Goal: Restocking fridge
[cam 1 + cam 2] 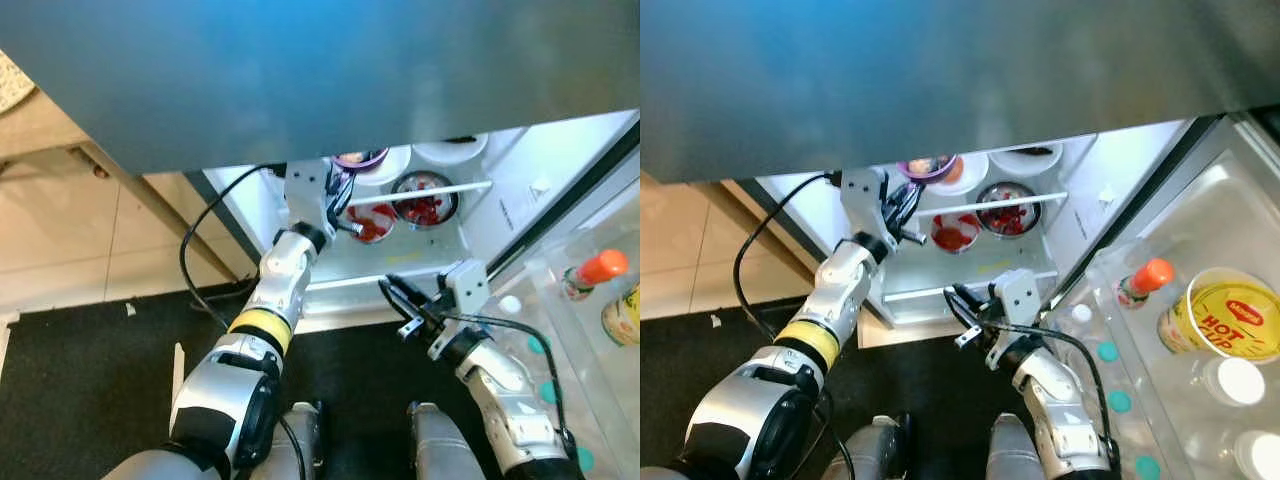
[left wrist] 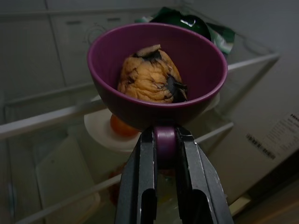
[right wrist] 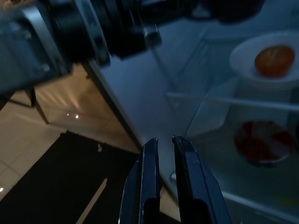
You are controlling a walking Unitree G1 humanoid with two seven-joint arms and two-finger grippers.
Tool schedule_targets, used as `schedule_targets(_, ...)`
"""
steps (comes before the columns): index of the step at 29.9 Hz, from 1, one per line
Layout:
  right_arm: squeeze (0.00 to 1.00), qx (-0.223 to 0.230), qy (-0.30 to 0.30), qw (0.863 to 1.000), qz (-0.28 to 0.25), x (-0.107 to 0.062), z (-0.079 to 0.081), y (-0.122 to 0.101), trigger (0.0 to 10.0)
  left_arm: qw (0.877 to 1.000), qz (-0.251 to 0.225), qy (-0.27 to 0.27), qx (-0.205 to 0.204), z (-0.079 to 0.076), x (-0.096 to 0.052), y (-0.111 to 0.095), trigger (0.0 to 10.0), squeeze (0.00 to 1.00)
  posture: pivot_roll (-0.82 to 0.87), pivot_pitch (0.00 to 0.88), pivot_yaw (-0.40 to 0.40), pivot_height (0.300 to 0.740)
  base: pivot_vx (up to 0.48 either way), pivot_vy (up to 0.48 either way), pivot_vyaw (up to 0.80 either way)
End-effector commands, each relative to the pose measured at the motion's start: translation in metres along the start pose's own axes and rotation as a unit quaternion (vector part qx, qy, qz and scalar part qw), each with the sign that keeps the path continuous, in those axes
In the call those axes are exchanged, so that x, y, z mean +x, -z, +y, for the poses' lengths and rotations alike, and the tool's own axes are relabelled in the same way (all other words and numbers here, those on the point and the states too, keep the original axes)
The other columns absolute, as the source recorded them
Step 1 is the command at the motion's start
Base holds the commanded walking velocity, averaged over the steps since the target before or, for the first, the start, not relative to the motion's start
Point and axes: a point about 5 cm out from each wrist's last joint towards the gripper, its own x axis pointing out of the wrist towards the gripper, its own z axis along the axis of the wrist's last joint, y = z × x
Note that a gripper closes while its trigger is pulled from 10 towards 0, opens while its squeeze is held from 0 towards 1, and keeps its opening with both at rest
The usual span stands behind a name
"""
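Bowl being shelved in the fridge

A small purple plastic bowl [image 2: 156,77] is clamped by the left gripper [image 2: 164,140]; lowering onto a shelf is needed next. The right gripper [image 3: 163,142] is held nearly closed, empty.

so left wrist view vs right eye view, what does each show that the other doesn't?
Left wrist view: the wrinkled orange-brown food inside the purple bowl, and the left end effector shut on the bowl's foot.

Right eye view: the right end effector idle below the fridge shelves, the door bin with the orange-capped bottle and the yellow Hot Cup tub, and the two bowls of red food behind the shelf rail.

Both: the purple bowl held inside the open fridge, and the white plate with an orange fruit beneath it.
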Motion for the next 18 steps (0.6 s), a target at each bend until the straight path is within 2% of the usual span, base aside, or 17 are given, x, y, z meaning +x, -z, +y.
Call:
schedule_targets(1, 0.00, 0.013, 0.005, 1.000, 0.001, -0.001, 0.003, -0.005, 10.0, 0.999, -0.025, -0.030, 0.008, 0.019, 0.003, -0.017, 10.0, 0.00, -0.07, 0.413, 0.098, 0.740, 0.000, 0.000, 0.00)
schedule_targets(4, 0.00, 0.011, 0.008, 1.000, -0.004, 0.000, 0.003, -0.010, 10.0, 0.999, -0.028, -0.035, 0.009, 0.022, 0.005, -0.021, 10.0, 0.00, -0.07, 0.417, 0.096, 0.740, 0.000, 0.000, 0.00)
schedule_targets(11, 0.00, 0.010, 0.024, 0.999, -0.027, 0.002, -0.002, -0.040, 10.0, 0.997, -0.044, -0.063, 0.024, 0.042, 0.012, -0.044, 10.0, 0.00, -0.09, 0.447, 0.088, 0.740, 0.000, 0.000, 0.00)
schedule_targets(18, 0.00, 0.006, 0.024, 0.999, -0.022, 0.001, 0.001, -0.045, 10.0, 0.996, -0.049, -0.067, 0.031, 0.047, 0.015, -0.053, 10.0, 0.00, -0.09, 0.453, 0.087, 0.740, 0.000, 0.000, 0.00)
